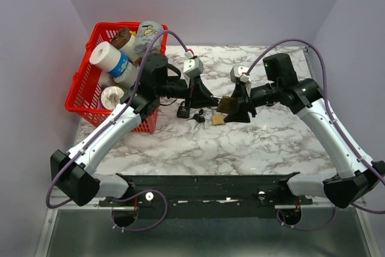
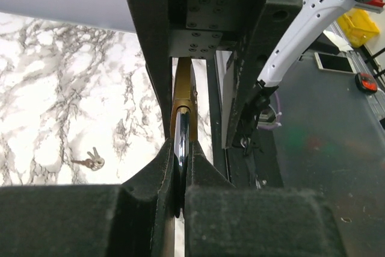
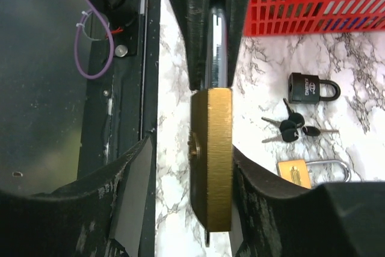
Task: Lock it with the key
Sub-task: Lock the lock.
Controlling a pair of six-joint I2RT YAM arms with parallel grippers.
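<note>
brass-gold padlock [image 3: 212, 161], red basket [image 1: 81, 94], white grey-veined table [image 1: 252, 145]

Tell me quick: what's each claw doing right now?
Left claw: closed on the padlock shackle.
Right claw: open around the padlock's body, with a gap on one side.

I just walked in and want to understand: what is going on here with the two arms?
The left gripper is shut on the shackle of a brass padlock and holds it up between the two arms. The right gripper stands open around the padlock's body, with a gap visible on one side. The keys lie on the marble table near a black padlock and a second brass padlock; neither gripper holds a key.
</note>
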